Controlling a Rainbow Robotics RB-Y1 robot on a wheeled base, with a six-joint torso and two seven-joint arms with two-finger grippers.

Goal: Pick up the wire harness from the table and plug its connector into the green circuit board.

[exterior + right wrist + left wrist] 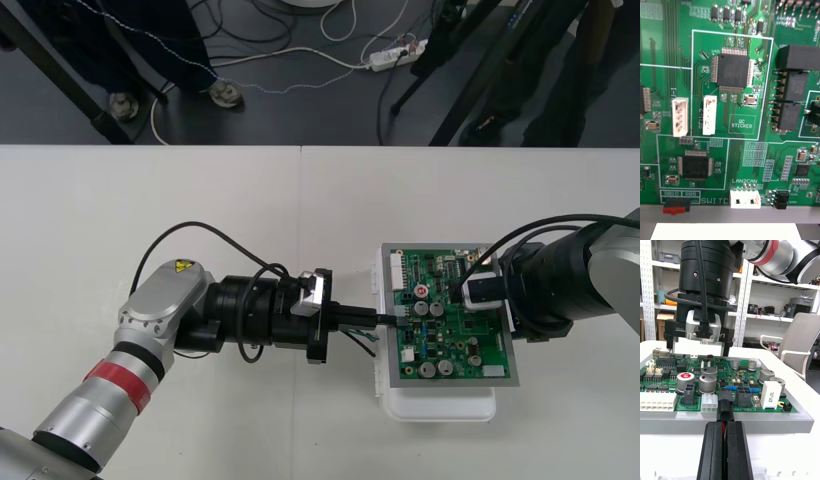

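Note:
The green circuit board (450, 315) lies on its white base (440, 408) at the table's right. My left gripper (385, 318) reaches the board's left edge. In the left wrist view its fingers (711, 450) are shut on the harness's black plug (725, 407), with a red wire between them. The plug sits at the board's edge beside a small white connector (709, 404); I cannot tell whether it is seated. Thin harness wires (360, 340) trail under the left gripper. My right gripper (470, 290) hovers at the board's right edge, its fingers (727, 347) standing far apart.
Tall capacitors (707, 382) and a white block (771, 393) stand on the board just behind the plug. The grey frame (752, 422) rims the board. Bare table spreads to the left and far side of the board.

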